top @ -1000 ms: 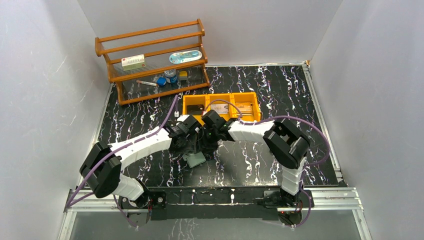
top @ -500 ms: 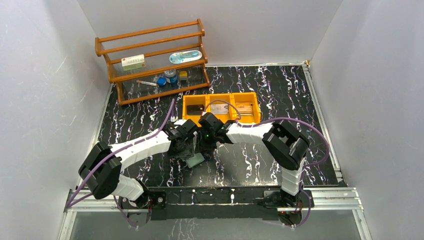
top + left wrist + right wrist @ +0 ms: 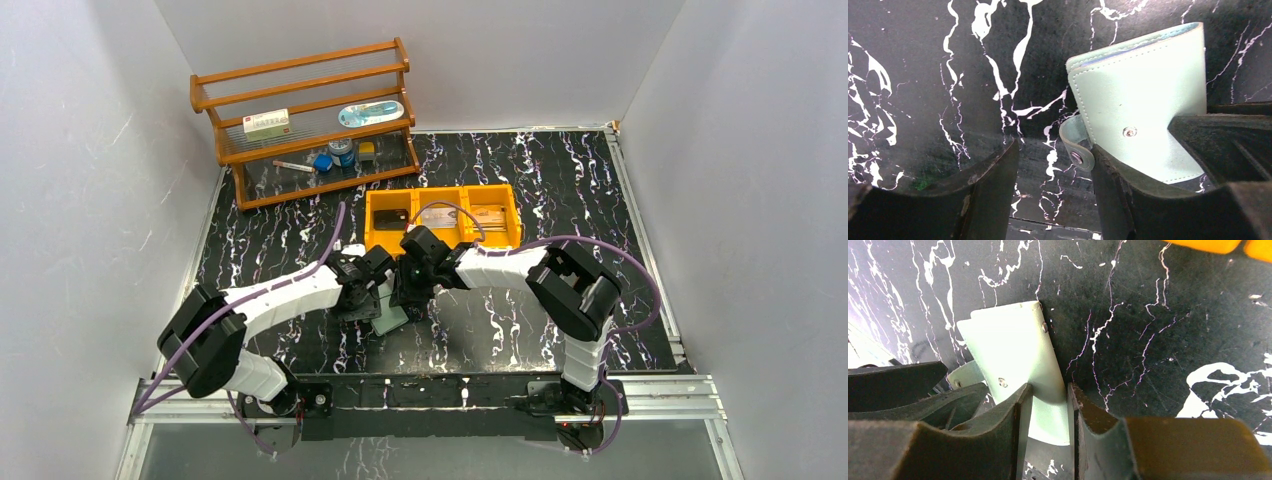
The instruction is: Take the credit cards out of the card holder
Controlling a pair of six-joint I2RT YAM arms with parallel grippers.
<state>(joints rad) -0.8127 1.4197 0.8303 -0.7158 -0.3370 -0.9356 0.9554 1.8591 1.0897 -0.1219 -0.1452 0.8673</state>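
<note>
The pale teal card holder (image 3: 392,318) lies on the black marbled table between the two grippers. In the left wrist view the card holder (image 3: 1143,105) has its snap flap (image 3: 1076,150) undone, and a bluish edge shows in its top opening. My left gripper (image 3: 1053,180) is open and empty, with the flap just inside its right finger. My right gripper (image 3: 1045,407) is shut on the right edge of the card holder (image 3: 1010,347). A silvery credit card (image 3: 437,215) and a tan card (image 3: 489,215) lie in the orange bin.
The orange three-compartment bin (image 3: 440,190) stands just behind the grippers, and its edge shows in the right wrist view (image 3: 1208,244). A wooden shelf rack (image 3: 305,120) with small items stands at the back left. White walls close in both sides.
Only my left gripper has moved a little toward the near left, closer over the card holder. The card holder has barely moved.
</note>
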